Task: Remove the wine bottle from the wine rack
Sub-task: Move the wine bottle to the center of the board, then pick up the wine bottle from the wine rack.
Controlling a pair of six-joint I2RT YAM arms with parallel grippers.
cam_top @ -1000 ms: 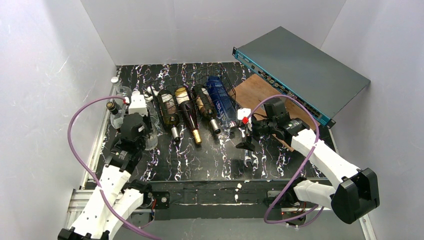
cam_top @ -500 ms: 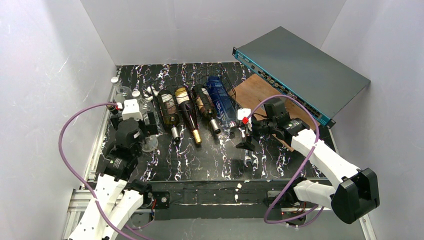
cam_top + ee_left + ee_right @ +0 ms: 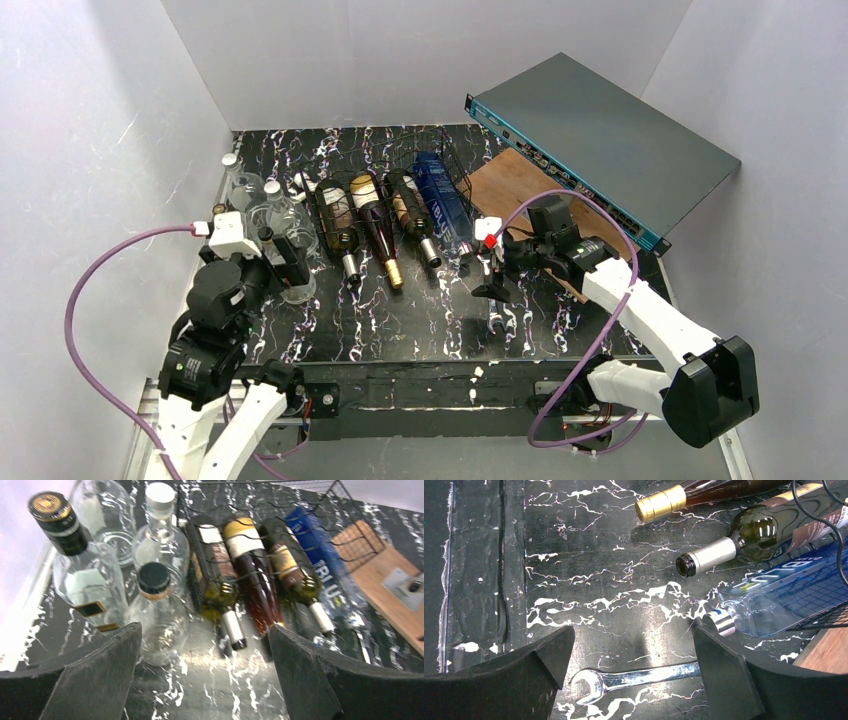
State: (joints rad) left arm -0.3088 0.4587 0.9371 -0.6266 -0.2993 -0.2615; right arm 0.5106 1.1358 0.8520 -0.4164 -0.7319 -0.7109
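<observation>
Near the lower left of the top view, the left gripper [image 3: 283,262] hovers with its jaws wide and empty, just beside a group of upright clear bottles [image 3: 159,615]. I judge that from this place it has a free way toward the rack. At centre right, the right gripper [image 3: 490,272] also has its jaws spread wide and holds nothing. It is low over a wrench [image 3: 634,680] that lies flat on the table [image 3: 420,325]. Its camera looks at the bottle mouths, but it seems lined up for the wrench. Further back, in the upper middle of the frame, stands the wine rack [image 3: 458,172]. Three wine bottles [image 3: 252,575] lie side by side in its wavy cradles, with their necks pointing to the near edge, so I think the necks are the easy part to grasp. A blue bottle [image 3: 320,562] lies at the right end of the rack. No bottle is taken off yet. The table is black with white marble veins and looks glossy, so a bottle may slide on it. Behind, at the upper right, a wooden board [image 3: 510,180] lies flat and a grey box [image 3: 610,140] with a teal edge sits at an angle. Plain white walls [image 3: 400,60] close the room on three sides.
</observation>
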